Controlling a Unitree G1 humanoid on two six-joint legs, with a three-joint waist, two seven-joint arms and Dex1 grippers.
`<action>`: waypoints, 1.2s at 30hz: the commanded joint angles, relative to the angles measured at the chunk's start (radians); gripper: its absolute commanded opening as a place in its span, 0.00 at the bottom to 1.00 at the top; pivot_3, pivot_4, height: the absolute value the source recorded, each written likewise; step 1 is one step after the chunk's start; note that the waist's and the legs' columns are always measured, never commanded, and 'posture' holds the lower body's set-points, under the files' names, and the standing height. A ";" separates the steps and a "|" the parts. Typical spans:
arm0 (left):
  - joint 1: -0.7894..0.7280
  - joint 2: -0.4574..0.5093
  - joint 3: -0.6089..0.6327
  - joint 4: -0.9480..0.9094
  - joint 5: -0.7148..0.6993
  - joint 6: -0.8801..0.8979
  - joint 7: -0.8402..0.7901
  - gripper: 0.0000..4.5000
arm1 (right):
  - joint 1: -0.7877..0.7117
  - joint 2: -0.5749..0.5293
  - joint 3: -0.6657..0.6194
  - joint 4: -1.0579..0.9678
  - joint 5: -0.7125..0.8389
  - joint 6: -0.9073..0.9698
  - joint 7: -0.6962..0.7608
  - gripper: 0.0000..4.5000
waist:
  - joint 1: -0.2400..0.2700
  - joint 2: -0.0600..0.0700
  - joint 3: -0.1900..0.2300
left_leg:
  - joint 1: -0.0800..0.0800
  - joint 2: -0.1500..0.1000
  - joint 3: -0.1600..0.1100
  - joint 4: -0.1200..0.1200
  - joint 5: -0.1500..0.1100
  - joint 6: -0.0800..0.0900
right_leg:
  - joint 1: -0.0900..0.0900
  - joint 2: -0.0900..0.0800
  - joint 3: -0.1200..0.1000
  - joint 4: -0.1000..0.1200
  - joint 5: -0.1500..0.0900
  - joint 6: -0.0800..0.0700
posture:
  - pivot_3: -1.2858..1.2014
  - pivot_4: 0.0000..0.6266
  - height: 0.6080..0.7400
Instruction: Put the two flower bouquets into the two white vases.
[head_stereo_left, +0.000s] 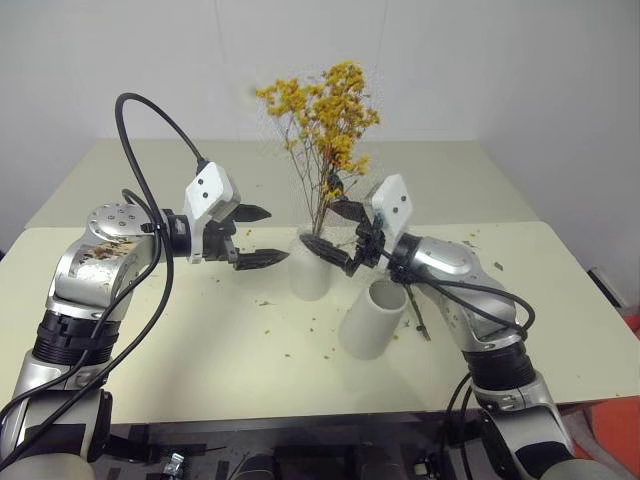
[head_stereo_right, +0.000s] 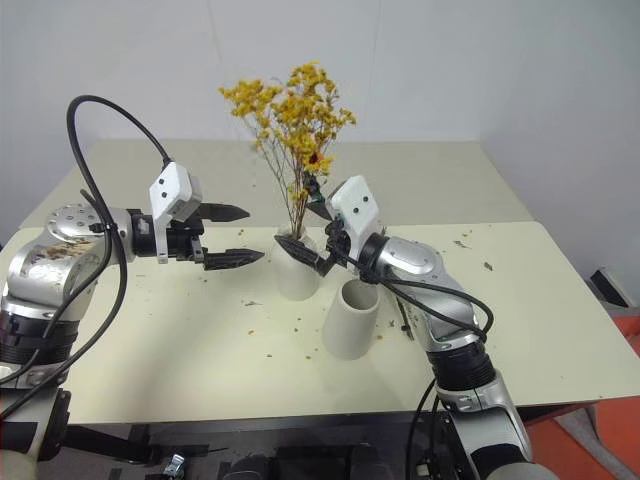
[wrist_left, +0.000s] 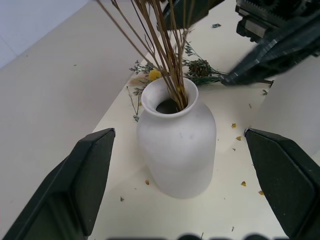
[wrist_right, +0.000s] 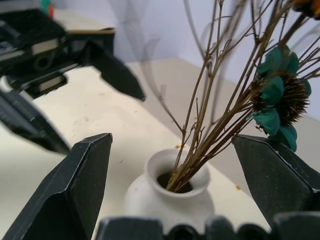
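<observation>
Yellow-flowered dried bouquet (head_stereo_left: 322, 110) standing in the small rounded white vase (head_stereo_left: 309, 268) mid-table (head_stereo_left: 150, 330), taller white vase (head_stereo_left: 372, 318) just beside it, grey-green sprig bouquet (wrist_left: 192, 70) lying to the right, left gripper (head_stereo_left: 255, 236) and right gripper (head_stereo_left: 338, 232) both spread open, flanking the stems, empty.

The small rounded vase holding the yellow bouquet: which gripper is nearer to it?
Right. The right gripper straddles the stems just above the small rounded vase; the left gripper hovers open, apart, on its other side.

Head cams overhead; wrist cams close on vase (wrist_left: 176, 145).
</observation>
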 joint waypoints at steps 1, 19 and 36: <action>-0.023 0.006 0.014 -0.018 -0.006 -0.017 -0.007 1.00 | -0.018 -0.027 -0.002 -0.062 0.012 -0.009 0.049 0.99 | 0.001 0.000 0.000 | 0.000 0.000 0.000 0.000 0.000 0.000 | 0.000 0.000 0.000 0.000 0.000 0.000 | 0.52 0.24 1.00; 0.033 0.069 0.081 -0.059 -0.099 0.024 -0.072 1.00 | -0.024 -0.265 -0.056 -0.028 -0.033 0.000 0.199 0.99 | 0.002 0.000 0.000 | 0.000 0.000 0.000 0.000 0.000 0.000 | 0.000 0.000 0.000 -0.001 -0.001 0.001 | 0.52 0.24 1.00; 0.027 0.072 0.099 -0.140 -0.319 0.083 -0.217 1.00 | 0.022 -0.469 -0.278 -0.078 0.044 0.383 0.071 0.99 | 0.005 0.000 0.000 | 0.000 0.000 0.000 0.000 0.000 0.000 | 0.001 0.000 0.000 -0.001 -0.002 0.003 | 0.52 0.24 1.00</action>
